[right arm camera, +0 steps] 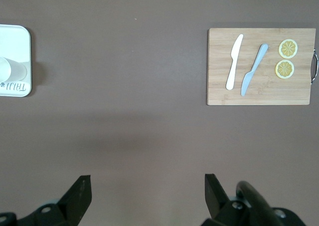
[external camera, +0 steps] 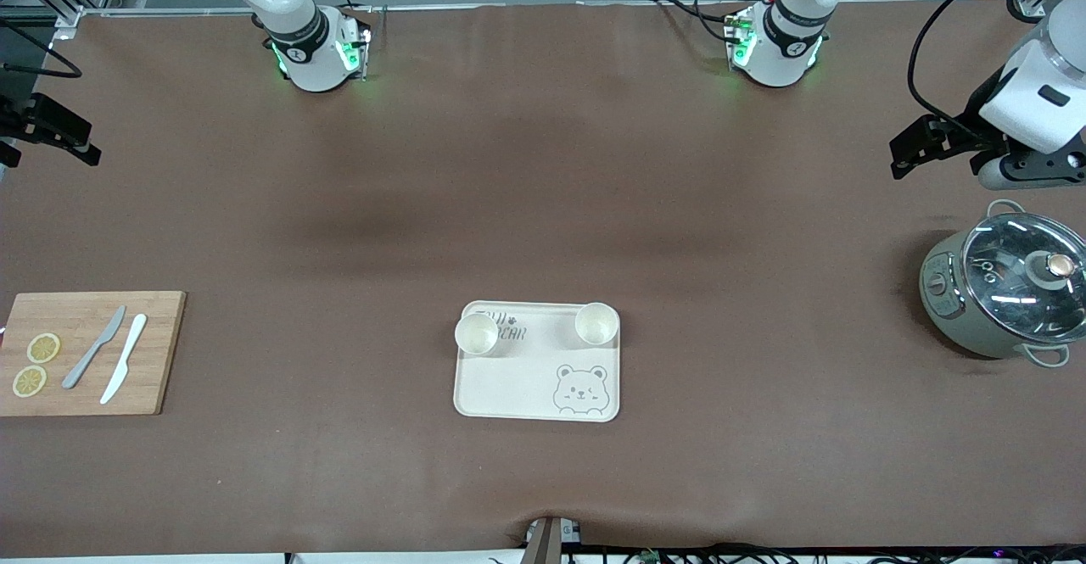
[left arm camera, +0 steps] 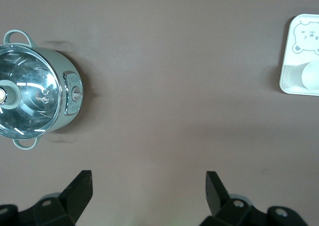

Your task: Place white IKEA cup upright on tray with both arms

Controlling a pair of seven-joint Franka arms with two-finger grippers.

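Note:
The cream bear tray (external camera: 509,386) lies in the middle of the table, toward the front camera. Two white cups stand upright on its edge nearest the robots: one (external camera: 476,333) toward the right arm's end, one (external camera: 596,323) toward the left arm's end. My left gripper (external camera: 906,153) is open and empty, up over bare table by the pot; its wrist view (left arm camera: 148,186) shows a tray corner (left arm camera: 299,41) and a cup (left arm camera: 311,76). My right gripper (external camera: 76,142) is open and empty over bare table at the right arm's end; its wrist view (right arm camera: 148,188) shows the tray (right arm camera: 20,36) and a cup (right arm camera: 11,69).
A grey-green pot with a glass lid (external camera: 1001,284) stands at the left arm's end, also in the left wrist view (left arm camera: 35,89). A wooden cutting board (external camera: 161,352) with two knives and two lemon slices lies at the right arm's end, also in the right wrist view (right arm camera: 219,66).

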